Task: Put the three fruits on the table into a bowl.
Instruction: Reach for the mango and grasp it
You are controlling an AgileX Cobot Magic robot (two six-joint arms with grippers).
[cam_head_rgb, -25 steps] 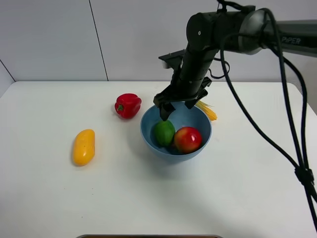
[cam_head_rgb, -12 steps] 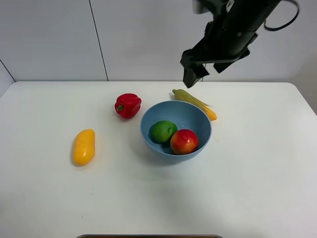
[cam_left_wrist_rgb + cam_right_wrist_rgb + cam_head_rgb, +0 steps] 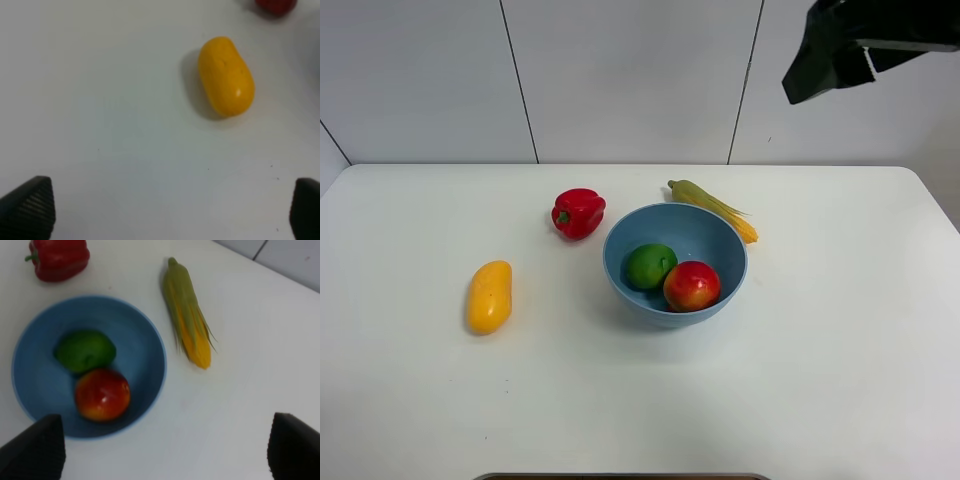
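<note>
Inside bowl (image 3: 613, 268) two fruits (image 3: 649, 266), outside one mango (image 3: 489, 296)

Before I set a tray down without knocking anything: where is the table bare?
Bare: the near strip of table in front of mango and bowl, and the right side past the corn. Crowded: around pepper, bowl and corn.

White table (image 3: 800, 400), four things laid on it
A mango (image 3: 489, 296) is set well to the left; a pepper (image 3: 578, 212), bowl (image 3: 695, 235) and corn (image 3: 715, 205) are grouped mid-table, the corn just beside the bowl.
</note>
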